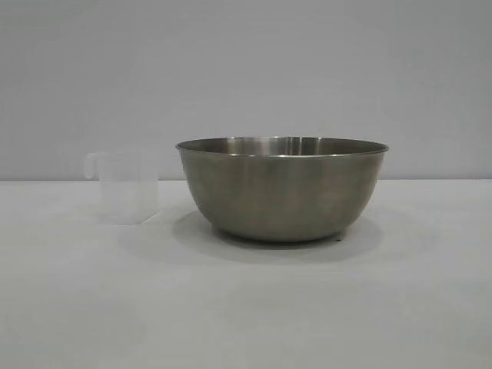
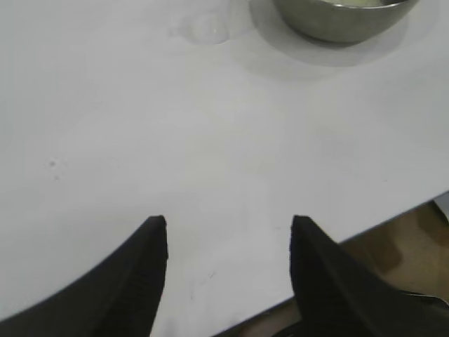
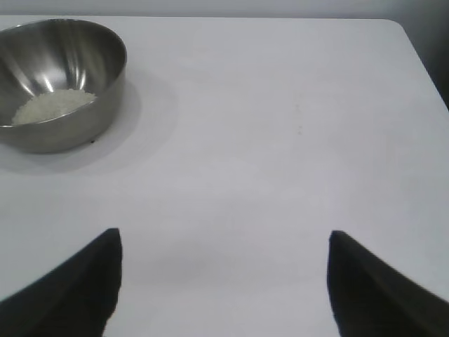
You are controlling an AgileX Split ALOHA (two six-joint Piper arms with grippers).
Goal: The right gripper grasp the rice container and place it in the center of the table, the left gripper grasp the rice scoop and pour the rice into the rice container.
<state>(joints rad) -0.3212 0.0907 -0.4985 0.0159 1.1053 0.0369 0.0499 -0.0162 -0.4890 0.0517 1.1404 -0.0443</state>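
Observation:
The steel rice container (image 1: 282, 189) stands upright on the white table (image 1: 246, 307), slightly right of centre in the exterior view. White rice (image 3: 52, 105) lies in a small heap on its bottom. The translucent rice scoop (image 1: 127, 187) stands upright to its left, its handle pointing left; it also shows faintly as the scoop (image 2: 207, 27) in the left wrist view beside the container (image 2: 344, 17). My left gripper (image 2: 229, 223) hovers open over bare table, far from both. My right gripper (image 3: 224, 235) is open and empty too, well away from the container (image 3: 59, 84).
The table's edge (image 2: 393, 214) runs close by the left gripper, with brown floor beyond it. The table's far corner (image 3: 396, 24) shows in the right wrist view. A plain grey wall (image 1: 246, 69) stands behind the table. Neither arm appears in the exterior view.

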